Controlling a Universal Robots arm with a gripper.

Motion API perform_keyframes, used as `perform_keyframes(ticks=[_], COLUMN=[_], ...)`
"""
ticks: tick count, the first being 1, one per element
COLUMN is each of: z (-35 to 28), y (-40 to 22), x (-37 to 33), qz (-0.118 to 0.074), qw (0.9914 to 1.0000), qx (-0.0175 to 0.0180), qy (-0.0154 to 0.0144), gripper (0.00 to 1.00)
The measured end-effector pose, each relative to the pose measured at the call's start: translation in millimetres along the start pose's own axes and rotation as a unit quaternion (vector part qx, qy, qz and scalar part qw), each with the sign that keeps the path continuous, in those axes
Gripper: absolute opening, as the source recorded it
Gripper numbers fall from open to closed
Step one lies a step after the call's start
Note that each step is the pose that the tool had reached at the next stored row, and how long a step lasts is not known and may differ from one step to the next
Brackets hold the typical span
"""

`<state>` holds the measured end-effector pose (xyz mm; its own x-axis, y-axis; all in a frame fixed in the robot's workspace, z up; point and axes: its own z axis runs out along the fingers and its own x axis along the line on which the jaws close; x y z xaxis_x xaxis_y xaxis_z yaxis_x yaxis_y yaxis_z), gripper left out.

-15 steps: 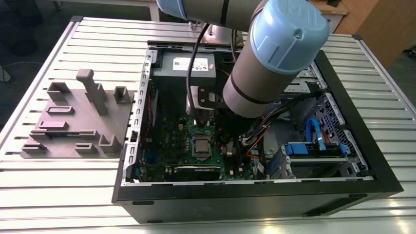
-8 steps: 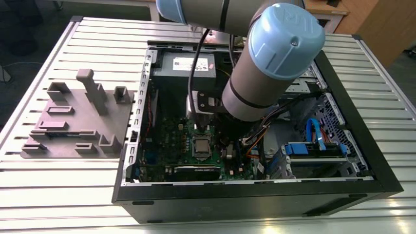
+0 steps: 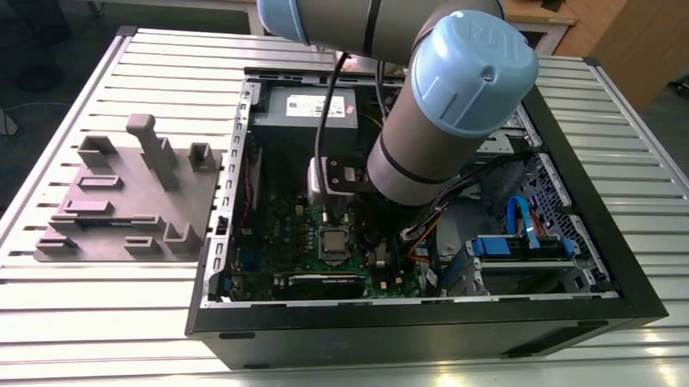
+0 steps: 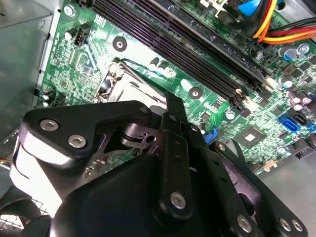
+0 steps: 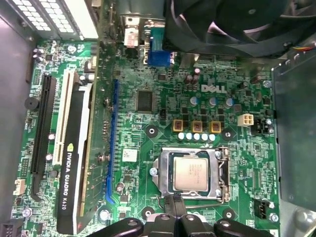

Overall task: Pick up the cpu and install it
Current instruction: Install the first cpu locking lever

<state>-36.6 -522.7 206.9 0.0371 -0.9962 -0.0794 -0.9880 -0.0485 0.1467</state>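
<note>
Arm point(image 3: 431, 137) reaches down into open PC case point(image 3: 603, 266) on slatted table point(image 3: 108, 306), over motherboard point(image 5: 163, 74). Cpu point(image 5: 190, 174) sits flat in metal-framed socket point(image 5: 220, 170), silvery top up, frame open around it. Gripper point(image 5: 176, 205) just beside socket edge, holding nothing; fingers point(image 5: 176, 201) together, tips close to cpu edge, contact unclear. Graphics card point(image 5: 74, 163) stands in slot well apart. Grey fixture block point(image 3: 129, 201) lies on table outside case.

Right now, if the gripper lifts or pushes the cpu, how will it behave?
The cpu looks like a thin flat metal-topped square, so probably stiff and light. It lies low inside the socket frame, so a sideways push would likely jam, not slide. Its smooth top may be slippery.
</note>
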Motion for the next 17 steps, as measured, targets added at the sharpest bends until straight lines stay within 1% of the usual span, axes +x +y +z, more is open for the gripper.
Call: perform_keyframes(ticks=[5,9,13,17], z=[2.9,6.9,9.6,11.8], y=[0.4,1.8,2.0,1.7], x=[0.8,1.2,2.1,2.4], qz=[-0.009,-0.014,-0.019,-0.025], qw=[0.99996,0.99989,0.99979,0.99964], qx=[-0.0008,-0.0013,-0.0017,-0.0024], qy=[0.0022,0.0051,0.0067,0.0098], gripper=[0.11,0.11,0.11,0.11])
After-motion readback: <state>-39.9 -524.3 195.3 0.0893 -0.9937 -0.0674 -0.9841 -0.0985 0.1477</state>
